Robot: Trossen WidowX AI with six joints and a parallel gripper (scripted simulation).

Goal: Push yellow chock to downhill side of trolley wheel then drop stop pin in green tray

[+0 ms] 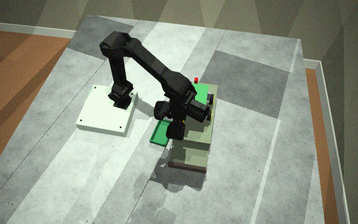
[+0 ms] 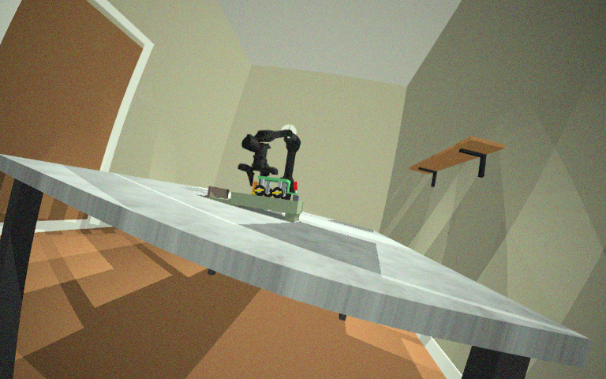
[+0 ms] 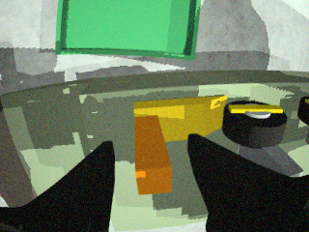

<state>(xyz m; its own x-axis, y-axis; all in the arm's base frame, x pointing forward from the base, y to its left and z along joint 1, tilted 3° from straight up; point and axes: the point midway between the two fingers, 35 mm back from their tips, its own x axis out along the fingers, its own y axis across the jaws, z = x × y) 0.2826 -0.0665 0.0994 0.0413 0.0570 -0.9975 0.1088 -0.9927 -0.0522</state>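
Note:
The gripper (image 2: 258,179) (image 3: 151,140) is open, its fingers apart on either side of the chock's orange handle (image 3: 152,152) (image 2: 254,187); its fingertips are hidden in the top view. The yellow chock (image 3: 193,118) sits on the ramp (image 1: 197,136) (image 2: 267,204), its end at the downhill side of a trolley wheel (image 3: 254,128), seemingly touching. The chock's black base cannot be made out. The green-topped trolley (image 1: 202,92) (image 2: 274,179) stands on the ramp. The red-headed stop pin (image 1: 196,80) (image 2: 295,185) is at its uphill end. The green tray (image 1: 159,133) (image 3: 126,26) shows no pin inside where visible.
A brown end board (image 1: 187,166) (image 2: 218,192) crosses the ramp's low end. The arm's white base plate (image 1: 102,116) is left of the tray in the top view. The tray is close beside the ramp, partly hidden by the gripper there.

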